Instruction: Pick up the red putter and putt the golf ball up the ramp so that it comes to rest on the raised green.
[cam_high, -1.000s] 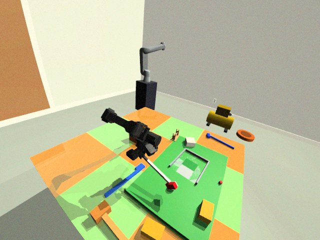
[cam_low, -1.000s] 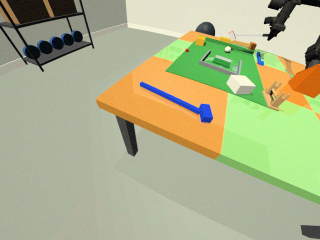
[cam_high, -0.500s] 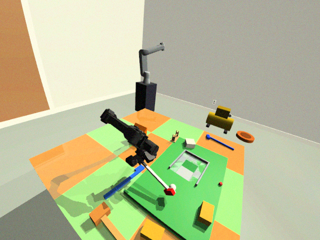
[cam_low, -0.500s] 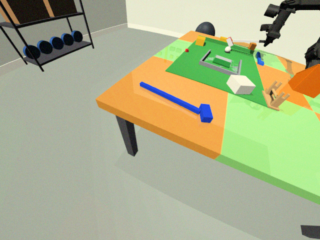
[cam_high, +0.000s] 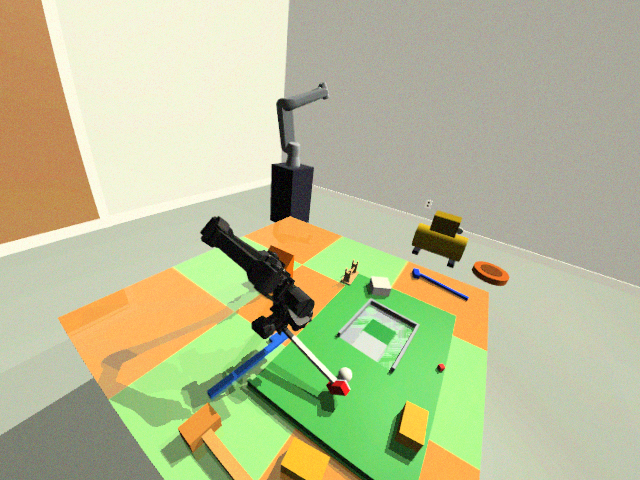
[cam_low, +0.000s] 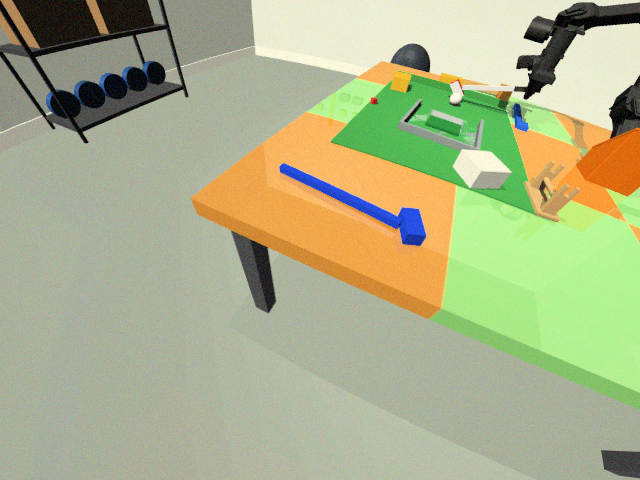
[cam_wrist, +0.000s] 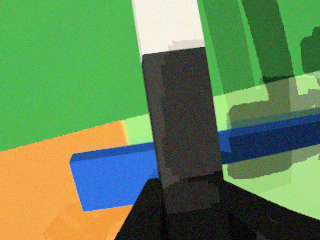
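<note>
My gripper (cam_high: 285, 329) (cam_low: 527, 94) (cam_wrist: 175, 184) is shut on the dark grip of the red putter. The putter's white shaft (cam_high: 311, 357) (cam_low: 486, 88) (cam_wrist: 169, 24) slants down to its red head (cam_high: 338, 388) (cam_low: 456, 85). The white golf ball (cam_high: 345, 373) (cam_low: 455, 99) is on the green mat (cam_high: 315, 335) (cam_low: 372, 131), close beside the head on its ramp side; whether they touch is unclear. The pale ramp (cam_high: 367, 345) leads to the raised green (cam_high: 380, 331) (cam_low: 443, 122), with a grey rail (cam_high: 395, 312) (cam_low: 431, 136) around three sides.
A blue bar (cam_high: 242, 367) (cam_low: 519, 117) (cam_wrist: 112, 180) lies below the gripper. Yellow blocks (cam_high: 413, 423) (cam_high: 305, 459) and an orange mallet (cam_high: 199, 424) stand near the ball's end. A white block (cam_high: 380, 285) (cam_low: 480, 169), a wooden rack (cam_low: 549, 193) and a blue putter (cam_high: 442, 285) (cam_low: 341, 196) lie beyond the ramp.
</note>
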